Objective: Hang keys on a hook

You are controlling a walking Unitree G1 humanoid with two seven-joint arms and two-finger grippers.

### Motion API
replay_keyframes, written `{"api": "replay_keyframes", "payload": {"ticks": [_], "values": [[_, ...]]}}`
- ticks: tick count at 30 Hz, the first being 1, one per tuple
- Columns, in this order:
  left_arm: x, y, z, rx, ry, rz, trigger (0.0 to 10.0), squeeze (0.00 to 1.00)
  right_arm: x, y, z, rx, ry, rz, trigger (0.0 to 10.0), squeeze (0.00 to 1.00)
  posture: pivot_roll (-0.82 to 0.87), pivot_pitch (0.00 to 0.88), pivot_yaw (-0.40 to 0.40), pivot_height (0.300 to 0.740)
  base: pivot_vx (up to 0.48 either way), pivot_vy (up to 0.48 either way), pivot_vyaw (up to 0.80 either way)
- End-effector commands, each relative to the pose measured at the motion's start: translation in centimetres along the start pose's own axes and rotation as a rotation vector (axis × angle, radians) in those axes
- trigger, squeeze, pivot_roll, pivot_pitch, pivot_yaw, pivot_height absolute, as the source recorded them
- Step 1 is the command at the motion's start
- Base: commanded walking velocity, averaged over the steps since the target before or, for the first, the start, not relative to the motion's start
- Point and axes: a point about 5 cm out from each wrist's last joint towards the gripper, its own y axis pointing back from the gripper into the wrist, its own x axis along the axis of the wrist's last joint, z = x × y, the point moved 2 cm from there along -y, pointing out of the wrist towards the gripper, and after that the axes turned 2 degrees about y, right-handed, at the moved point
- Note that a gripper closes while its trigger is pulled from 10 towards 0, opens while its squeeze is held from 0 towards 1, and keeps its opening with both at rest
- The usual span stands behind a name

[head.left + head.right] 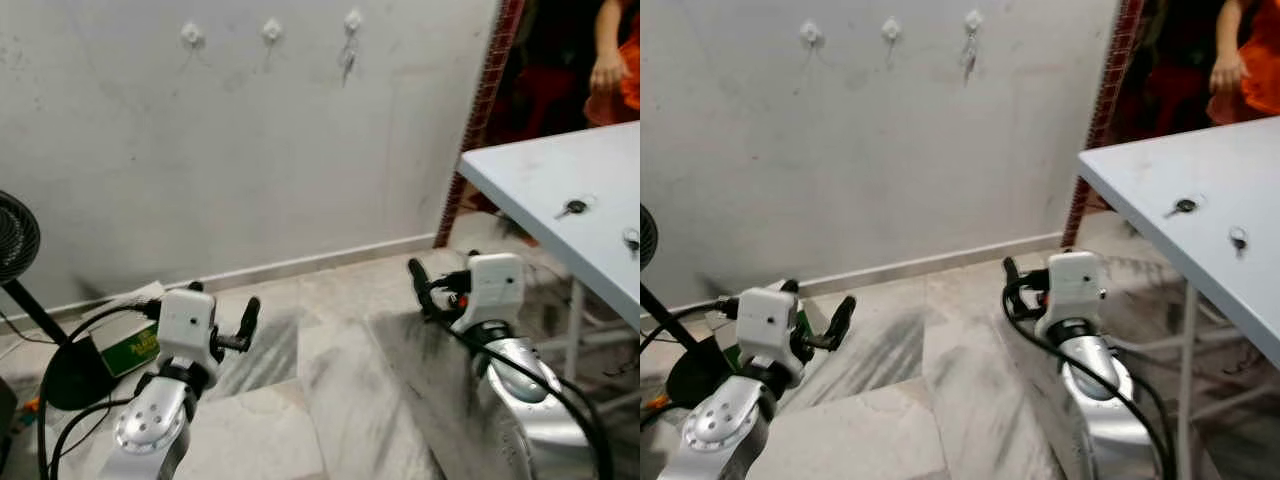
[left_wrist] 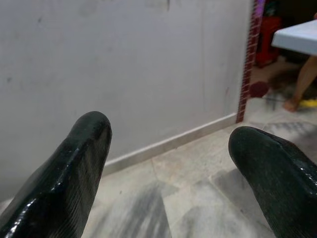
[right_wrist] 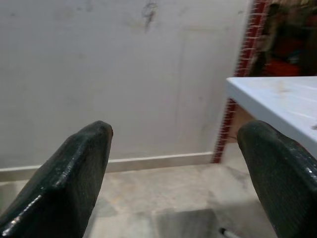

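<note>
White counter (image 1: pixel 540 175) carries two small dark-headed keys (image 1: pixel 572 208), nearer one's long axis diagonal; left tool (image 2: pixel 168 163) and right tool (image 3: pixel 173 173) both spread apart, low beside counter.

Light: even, soft daylight on the wall (image 1: pixel 250 150).
Shadows: faint, on the floor (image 1: pixel 330 350).
Focus: head views slightly soft; wrist-view fingers (image 2: pixel 64 178) sharp.

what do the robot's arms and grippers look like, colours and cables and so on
Both arms are rounded silver metal with perforated shells. Each ends in a white boxy wrist block carrying the left gripper and right gripper, whose two long fingers are glossy black with rounded tips. Black cables loop along both arms.
</note>
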Motion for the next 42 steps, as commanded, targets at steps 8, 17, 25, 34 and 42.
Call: {"api": "replay_keyframes", "payload": {"ticks": [8, 17, 25, 34, 42], "values": [[0.49, -0.30, -0.62, -0.018, -0.006, 0.034, 10.0, 0.00, 0.53, -0.41, -0.52, 0.013, 0.001, 0.025, 10.0, 0.00, 0.10, 0.000, 0.042, 0.740, 0.000, 0.000, 0.00], [0.45, -0.32, -0.73, -0.019, 0.037, 0.041, 10.0, 0.00, 0.57, -0.49, -0.74, 0.024, -0.001, 0.028, 10.0, 0.00, 0.10, 0.000, 0.037, 0.740, 0.000, 0.000, 0.00], [0.40, -0.31, -0.56, -0.031, 0.048, 0.042, 10.0, 0.00, 0.45, -0.63, -0.98, 0.039, 0.000, 0.023, 10.0, 0.00, 0.10, 0.000, 0.034, 0.740, 0.000, 0.000, 0.00], [0.33, -0.29, -0.64, -0.032, 0.050, 0.037, 10.0, 0.00, 0.26, -0.58, -1.16, 0.044, -0.002, 0.017, 10.0, 0.00, 0.10, 0.000, 0.039, 0.740, 0.000, -0.310, 0.00], [0.30, -0.34, -0.84, -0.017, 0.058, 0.037, 10.0, 0.00, 0.14, -0.56, -1.34, 0.047, -0.004, 0.013, 10.0, 0.00, 0.10, 0.000, 0.040, 0.740, 0.000, 0.000, 0.00]]}}
